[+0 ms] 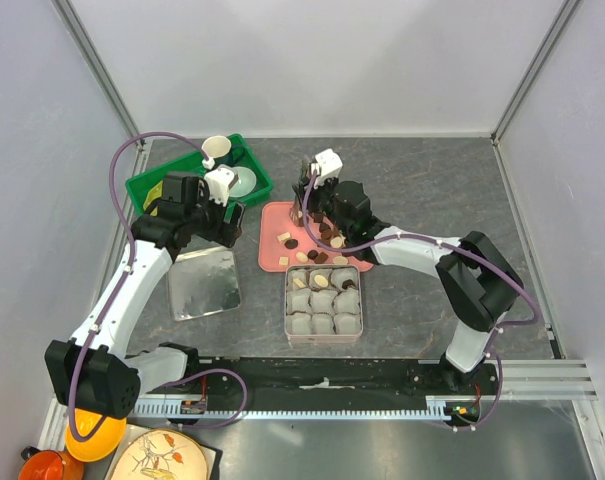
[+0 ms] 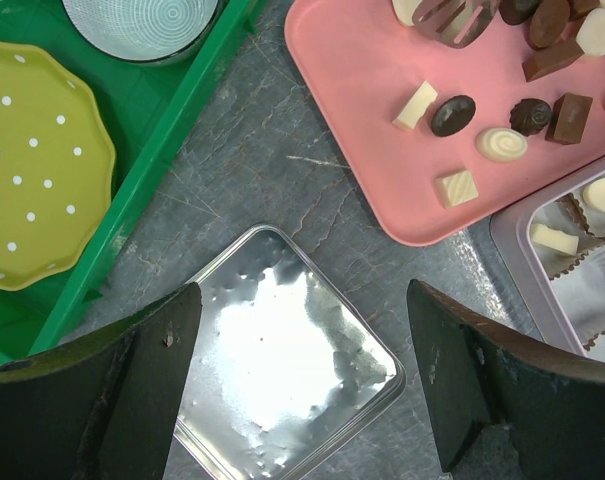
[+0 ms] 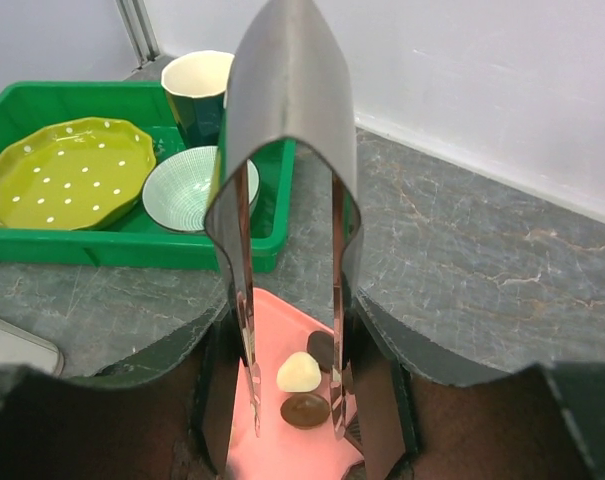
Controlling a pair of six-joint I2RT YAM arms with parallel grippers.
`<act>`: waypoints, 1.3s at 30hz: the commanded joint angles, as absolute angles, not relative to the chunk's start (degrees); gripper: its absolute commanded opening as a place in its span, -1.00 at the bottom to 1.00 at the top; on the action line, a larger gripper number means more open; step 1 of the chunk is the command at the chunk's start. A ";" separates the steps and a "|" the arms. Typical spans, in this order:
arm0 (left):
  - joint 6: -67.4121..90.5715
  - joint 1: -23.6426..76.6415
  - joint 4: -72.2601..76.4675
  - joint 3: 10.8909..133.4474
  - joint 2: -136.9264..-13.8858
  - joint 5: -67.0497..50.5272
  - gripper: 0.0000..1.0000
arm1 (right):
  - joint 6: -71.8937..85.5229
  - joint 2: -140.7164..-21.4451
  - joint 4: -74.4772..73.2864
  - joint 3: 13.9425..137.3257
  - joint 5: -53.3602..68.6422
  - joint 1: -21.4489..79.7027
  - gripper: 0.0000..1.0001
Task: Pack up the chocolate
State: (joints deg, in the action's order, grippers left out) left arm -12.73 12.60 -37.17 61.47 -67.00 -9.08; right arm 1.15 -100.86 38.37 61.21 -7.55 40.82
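Note:
The chocolate (image 2: 452, 114) lies as several dark and cream-white pieces on a pink tray (image 2: 352, 90). A few pieces sit in grey paper cups in the silver tin (image 1: 323, 302). My right gripper (image 3: 297, 400) is shut on metal tongs (image 3: 292, 150). The tong arms stand apart over the tray (image 3: 282, 320), straddling a white piece (image 3: 299, 372) and a dark piece (image 3: 305, 410), pinching nothing. My left gripper (image 2: 302, 380) hangs open and empty above the tin's lid (image 2: 282, 360). Seen from the top, the right gripper (image 1: 312, 195) is over the tray's far end and the left gripper (image 1: 227, 215) is to its left.
A green basket (image 2: 162, 130) at the back left holds a yellow dotted plate (image 2: 37, 170), a striped bowl (image 2: 142, 20) and a cup (image 3: 197, 85). The lid (image 1: 203, 283) lies flat left of the tin. White walls close in the table.

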 commanded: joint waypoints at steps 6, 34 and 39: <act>-14.68 12.30 -35.59 61.35 -65.66 -8.26 0.81 | 2.81 -104.41 43.68 63.81 -6.50 39.55 0.02; -14.41 12.30 -35.51 59.77 -64.77 -8.44 0.81 | 4.66 -91.25 41.84 56.70 -0.26 39.55 -0.35; -14.33 12.30 -35.51 59.59 -64.86 -8.52 0.81 | 4.04 -80.26 36.40 51.16 3.51 41.13 -0.38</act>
